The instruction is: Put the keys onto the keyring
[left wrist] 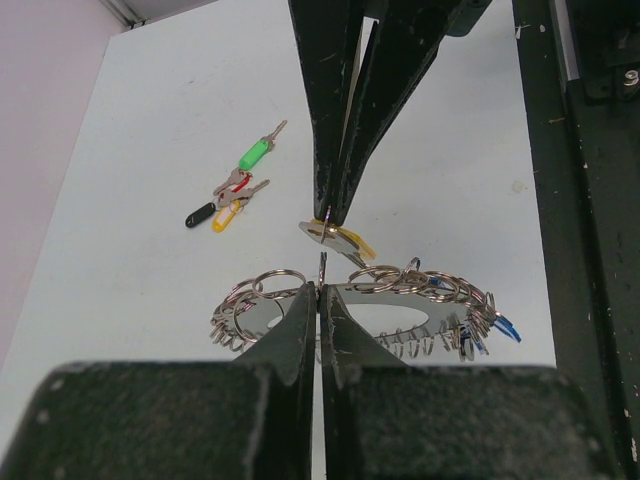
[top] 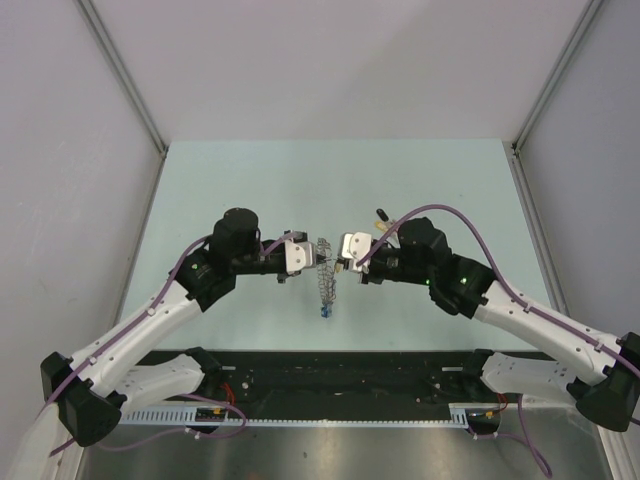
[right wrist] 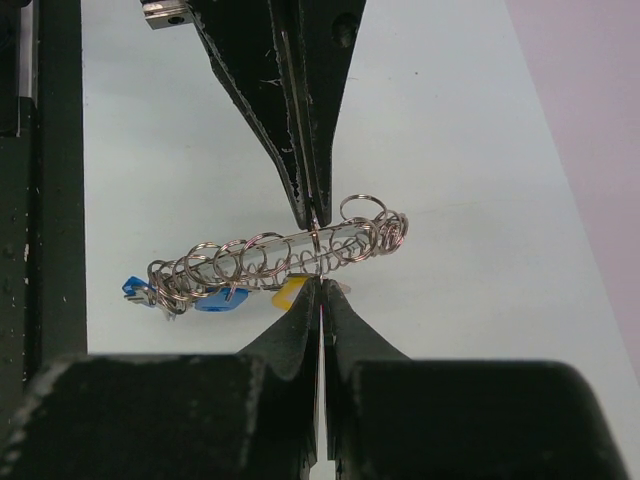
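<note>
Left end effector (left wrist: 318, 290) is clamped on the keyring (left wrist: 258, 315) rim; right end effector (right wrist: 320, 288) is pinched shut on a yellow-headed key (left wrist: 352, 241), partly hidden behind its fingers.

No readable text, labels, numbers or signs anywhere.

keyring (right wrist: 285, 255): grey, ring-fringed, on edge, aloft | yellow key (left wrist: 352, 240): beside it | other keys (left wrist: 232, 192): clustered on table

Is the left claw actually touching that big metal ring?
Touching. In the left wrist view the left gripper, shut, pinches the keyring at its near rim; no gap shows.
</note>
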Robot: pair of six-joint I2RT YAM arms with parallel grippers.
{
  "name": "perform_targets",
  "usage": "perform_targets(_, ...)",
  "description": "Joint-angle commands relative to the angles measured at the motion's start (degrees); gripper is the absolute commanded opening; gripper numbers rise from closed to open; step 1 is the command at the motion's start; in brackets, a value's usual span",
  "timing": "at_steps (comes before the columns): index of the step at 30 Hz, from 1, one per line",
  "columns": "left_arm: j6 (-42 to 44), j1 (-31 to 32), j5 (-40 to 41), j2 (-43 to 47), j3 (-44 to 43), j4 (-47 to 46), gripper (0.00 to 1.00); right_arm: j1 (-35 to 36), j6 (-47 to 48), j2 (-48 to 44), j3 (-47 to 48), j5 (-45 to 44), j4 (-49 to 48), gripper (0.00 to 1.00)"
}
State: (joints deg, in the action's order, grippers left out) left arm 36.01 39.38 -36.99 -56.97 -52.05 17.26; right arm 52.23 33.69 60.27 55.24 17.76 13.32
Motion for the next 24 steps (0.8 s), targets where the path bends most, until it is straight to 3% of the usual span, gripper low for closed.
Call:
perform_targets(1,0.9,0.4,-0.5,0.8,-0.4,-3.2,0.0,0.6,1.3,-1.0,0.1,-0.7,-2.7,0.0)
perform_targets(24,0.4,0.4,-1.7,1.1,-0.5,-3.4,0.01,2.3,2.1,-0.4,0.1,-4.2,-2.9,0.0)
